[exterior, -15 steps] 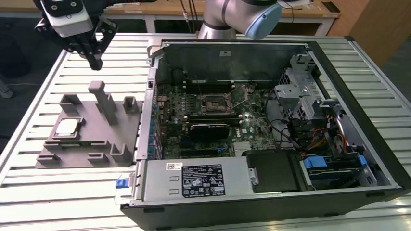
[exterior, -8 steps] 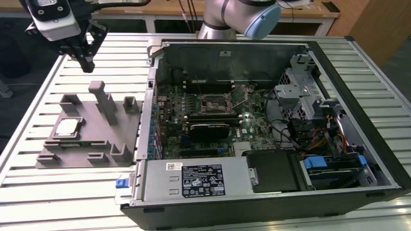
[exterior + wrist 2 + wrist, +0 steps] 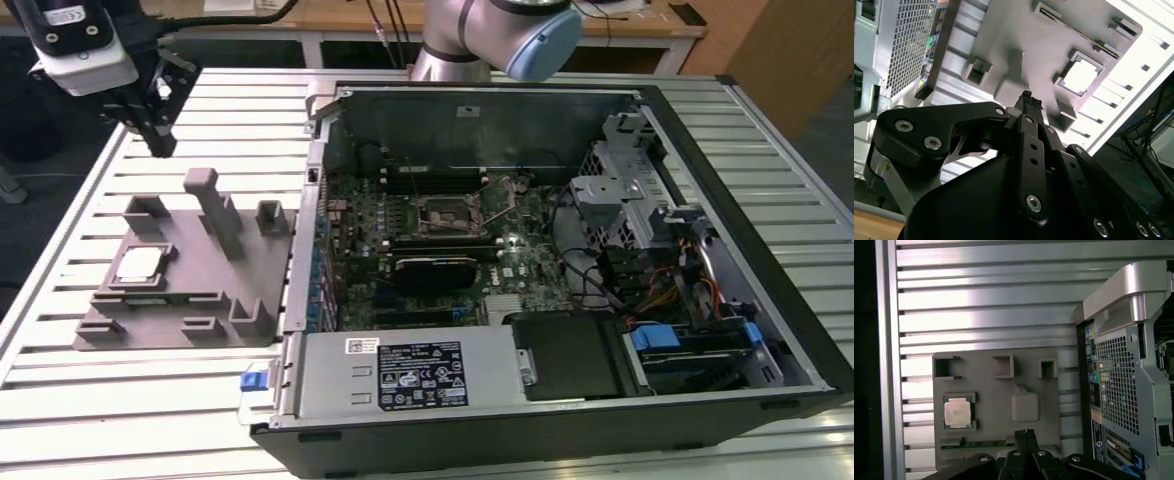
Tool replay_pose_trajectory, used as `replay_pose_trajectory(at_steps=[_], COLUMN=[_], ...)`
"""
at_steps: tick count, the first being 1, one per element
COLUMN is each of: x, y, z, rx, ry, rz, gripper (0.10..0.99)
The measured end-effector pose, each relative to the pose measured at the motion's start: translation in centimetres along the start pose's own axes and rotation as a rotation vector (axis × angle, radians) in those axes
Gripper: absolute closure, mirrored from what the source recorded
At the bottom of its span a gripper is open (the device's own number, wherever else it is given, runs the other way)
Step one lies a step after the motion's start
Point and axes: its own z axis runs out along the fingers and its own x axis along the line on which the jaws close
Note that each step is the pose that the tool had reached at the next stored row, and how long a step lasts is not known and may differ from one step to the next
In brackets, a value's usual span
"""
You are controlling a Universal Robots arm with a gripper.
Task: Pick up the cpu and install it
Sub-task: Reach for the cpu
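The tool (image 3: 1024,434) hangs clenched and empty over the grey block (image 3: 999,390). The cpu (image 3: 958,413) lies in a pocket of this block, beside the computer case (image 3: 1124,380).

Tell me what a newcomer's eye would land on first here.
The open computer case on the slatted table dominates the exterior view, its green motherboard laid bare. At the exterior view's left sits a grey fixture block with the cpu in a pocket, its silver top bright. The gripper hovers above the block, apart from the cpu.
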Motion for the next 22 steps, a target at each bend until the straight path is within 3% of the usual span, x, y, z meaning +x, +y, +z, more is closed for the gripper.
replay_pose_trajectory(at_steps=[15,22], x=[3.48,4.75], y=[-0.32,-0.41], z=[1.19,2.14], rx=[0.0,0.0], ry=[0.0,0.0], rz=[0.0,0.0], gripper=[0.98,0.98])
